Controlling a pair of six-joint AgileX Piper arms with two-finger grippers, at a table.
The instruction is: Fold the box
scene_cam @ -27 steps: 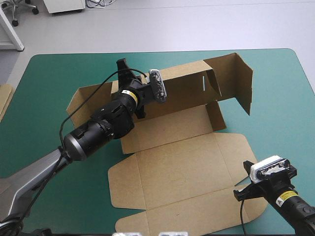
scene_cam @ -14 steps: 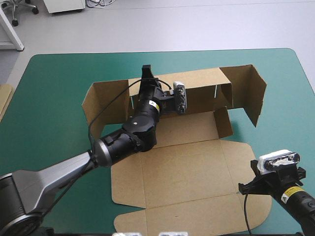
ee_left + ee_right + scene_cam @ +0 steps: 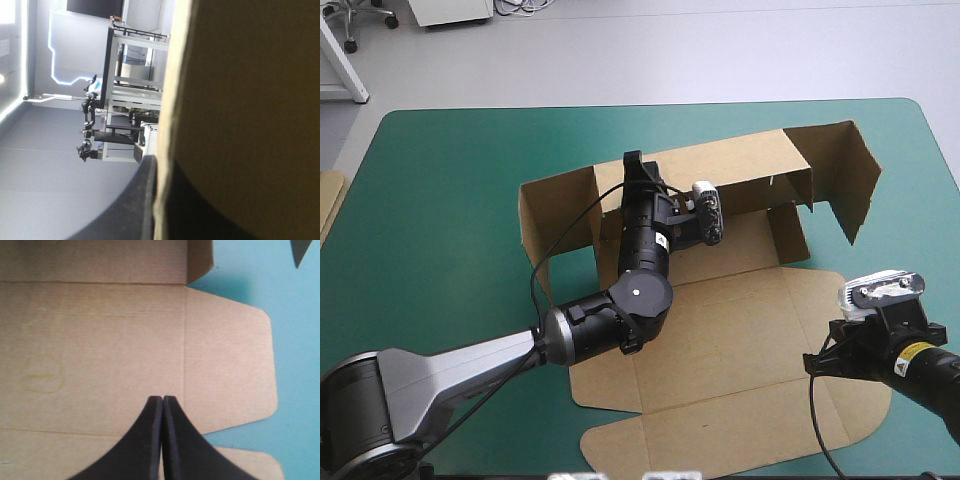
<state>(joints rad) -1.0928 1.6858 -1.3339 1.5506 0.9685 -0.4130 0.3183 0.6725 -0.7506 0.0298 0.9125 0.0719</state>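
High view: the box (image 3: pixel 720 330) lies open mid-table (image 3: pixel 440 200), its raised far wall running left to right. The left gripper (image 3: pixel 634 168) seems clamped on that wall's top edge; the right gripper (image 3: pixel 818 361), closed and empty, hovers over the box's near-right flap.

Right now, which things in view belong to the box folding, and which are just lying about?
In the job:
- box, walls partly raised
- left gripper, shut on the box's far wall
- right gripper, shut, over the flat lid panel

Lying about:
- edge of more brown board at the left edge of the table
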